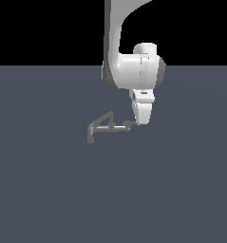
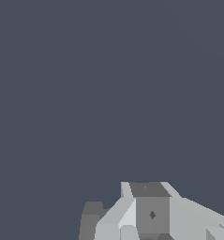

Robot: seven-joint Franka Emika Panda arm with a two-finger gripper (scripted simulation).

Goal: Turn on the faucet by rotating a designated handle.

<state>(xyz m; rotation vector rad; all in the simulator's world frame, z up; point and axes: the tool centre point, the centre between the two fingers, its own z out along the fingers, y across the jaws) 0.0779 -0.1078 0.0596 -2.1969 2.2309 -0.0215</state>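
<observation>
While the white arm (image 1: pixel 129 61) hangs down from above, its gripper (image 1: pixel 142 118) sits low over the flat blue-grey floor (image 1: pixel 48 190), right at one end of the faucet (image 1: pixel 105 126). That faucet is a thing of thin grey rods, about as large as the gripper beside it: a straight bar lies along the floor, a slanted pipe rises to a small peak over it, and the spout bends down at the end toward the exterior view's left. The handle (image 1: pixel 129 126) is at the opposite end, toward the exterior view's right, and it sits against the lower edge of the gripper. From where I stand the two look to be touching, though the rods are so thin there that I would not swear to it.

The fingers merge into one pale block in the exterior view, so whether they are spread, closed, or pinching the handle I cannot tell.

The wrist view helps little. It shows mostly bare floor (image 2: pixel 108 84), with a pale, faceted mass at the edge of the picture and a darker grey square panel set in it; this seems to be part of the gripper (image 2: pixel 153 213) itself. Just beside it is a small, darker grey blocky piece (image 2: pixel 90 220), which may be part of the faucet, but it is too close and too cropped to name.
</observation>
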